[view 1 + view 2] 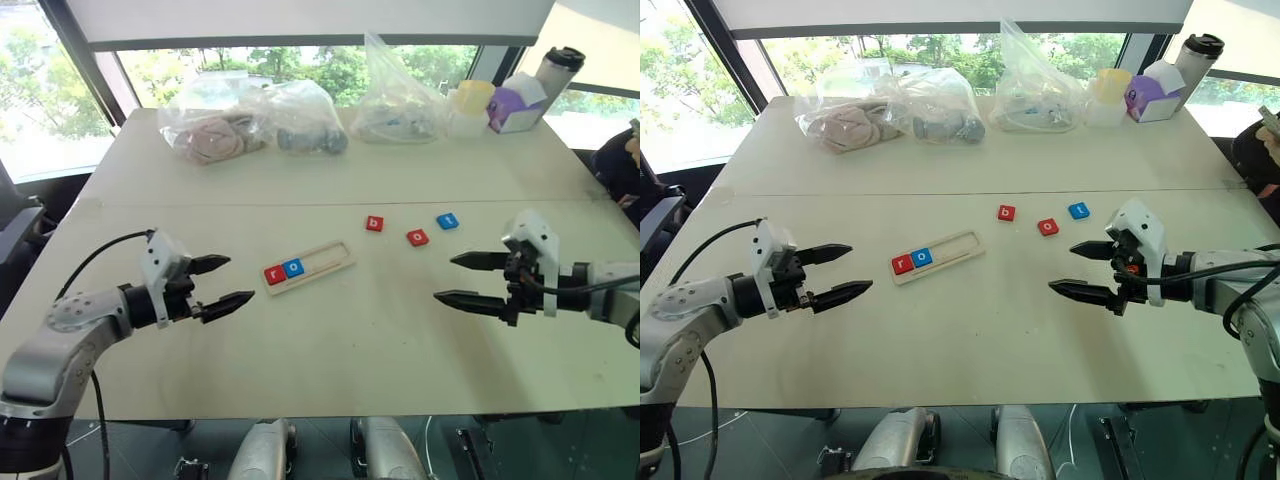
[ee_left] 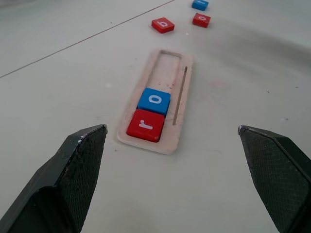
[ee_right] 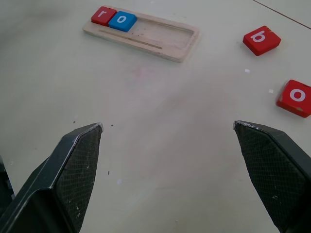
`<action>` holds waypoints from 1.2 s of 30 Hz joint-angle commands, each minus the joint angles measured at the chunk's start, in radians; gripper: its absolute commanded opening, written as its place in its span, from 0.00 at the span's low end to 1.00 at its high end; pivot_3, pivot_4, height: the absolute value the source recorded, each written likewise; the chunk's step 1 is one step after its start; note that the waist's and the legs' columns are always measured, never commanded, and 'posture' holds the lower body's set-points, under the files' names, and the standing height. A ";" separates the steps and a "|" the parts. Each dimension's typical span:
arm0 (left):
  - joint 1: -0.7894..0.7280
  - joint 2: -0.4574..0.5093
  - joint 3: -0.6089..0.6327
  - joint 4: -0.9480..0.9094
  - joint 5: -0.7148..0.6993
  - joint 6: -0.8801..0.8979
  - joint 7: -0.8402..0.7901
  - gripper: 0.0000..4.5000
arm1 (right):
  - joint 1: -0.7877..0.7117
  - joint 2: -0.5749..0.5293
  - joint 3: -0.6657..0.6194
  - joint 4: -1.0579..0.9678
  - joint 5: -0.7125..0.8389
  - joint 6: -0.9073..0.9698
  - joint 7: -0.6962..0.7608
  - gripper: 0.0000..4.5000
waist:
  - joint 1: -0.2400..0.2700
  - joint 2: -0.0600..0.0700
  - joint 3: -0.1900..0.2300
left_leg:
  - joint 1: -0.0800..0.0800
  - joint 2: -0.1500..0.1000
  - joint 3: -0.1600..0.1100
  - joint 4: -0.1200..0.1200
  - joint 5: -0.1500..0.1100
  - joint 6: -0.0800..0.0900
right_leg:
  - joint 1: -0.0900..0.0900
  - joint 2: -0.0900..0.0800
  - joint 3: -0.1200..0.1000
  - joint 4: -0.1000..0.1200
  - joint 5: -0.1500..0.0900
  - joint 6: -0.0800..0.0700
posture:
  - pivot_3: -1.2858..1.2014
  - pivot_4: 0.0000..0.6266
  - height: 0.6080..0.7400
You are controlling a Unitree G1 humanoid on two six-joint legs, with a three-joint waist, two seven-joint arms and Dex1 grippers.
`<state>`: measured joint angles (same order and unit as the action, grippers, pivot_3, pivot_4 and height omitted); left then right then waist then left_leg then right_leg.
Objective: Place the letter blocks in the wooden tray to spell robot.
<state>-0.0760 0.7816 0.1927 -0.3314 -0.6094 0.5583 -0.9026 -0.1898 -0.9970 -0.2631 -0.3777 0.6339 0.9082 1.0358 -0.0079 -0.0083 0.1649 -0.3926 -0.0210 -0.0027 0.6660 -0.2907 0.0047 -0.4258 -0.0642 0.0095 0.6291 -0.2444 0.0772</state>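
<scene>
Two blocks in the wooden tray point(image 1: 310, 266): r, o. Both pincers spread, holding nothing. Next: grab red b point(image 1: 374, 223).

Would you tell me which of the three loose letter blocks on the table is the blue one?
It is the t block, lying farthest toward the robot's right. The other two loose blocks, the b block and the o block, are red.

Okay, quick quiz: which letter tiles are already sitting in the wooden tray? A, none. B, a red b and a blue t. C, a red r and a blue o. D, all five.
C: the wooden tray holds a red r and a blue o at one end; the remaining slots are empty.
</scene>
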 commanded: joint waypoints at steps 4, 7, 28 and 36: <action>-0.030 0.015 0.036 0.001 -0.005 -0.014 -0.009 1.00 | -0.001 -0.014 -0.025 -0.036 0.017 -0.014 -0.014 0.99 | -0.001 0.000 0.000 | 0.000 0.000 0.000 0.000 0.000 0.000 | 0.000 0.000 0.000 0.000 0.000 0.000 | 0.52 0.24 1.00; -0.041 0.016 0.041 0.000 -0.019 -0.002 -0.010 1.00 | 0.000 -0.013 -0.021 -0.038 0.017 -0.014 -0.018 0.99 | -0.001 0.000 0.000 | 0.000 0.000 0.000 0.000 0.000 0.000 | 0.000 0.000 0.000 0.000 0.000 0.000 | 0.52 0.24 1.00; -0.044 0.017 0.009 -0.008 0.006 -0.009 -0.025 1.00 | -0.016 -0.012 0.012 -0.045 0.023 -0.013 -0.037 0.99 | -0.001 0.000 0.000 | 0.000 0.000 0.000 0.000 0.000 0.000 | -0.001 -0.001 0.000 0.000 0.000 0.000 | 0.52 0.24 1.00; -0.083 -0.019 -0.044 0.042 0.065 -0.070 -0.022 1.00 | -0.010 -0.002 0.022 -0.060 0.023 -0.015 -0.053 0.99 | 0.000 0.000 0.000 | 0.000 0.000 0.000 0.000 0.000 0.000 | -0.001 -0.001 0.000 0.000 0.000 0.000 | 0.52 0.24 1.00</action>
<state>-0.1376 0.7711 0.1668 -0.2997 -0.5710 0.5268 -0.9217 -0.1911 -0.9971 -0.2335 -0.4003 0.6443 0.9079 0.9889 -0.0081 -0.0081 0.1649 -0.3929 -0.0208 -0.0027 0.6656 -0.2908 0.0046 -0.4264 -0.0648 0.0098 0.6289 -0.2445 0.0769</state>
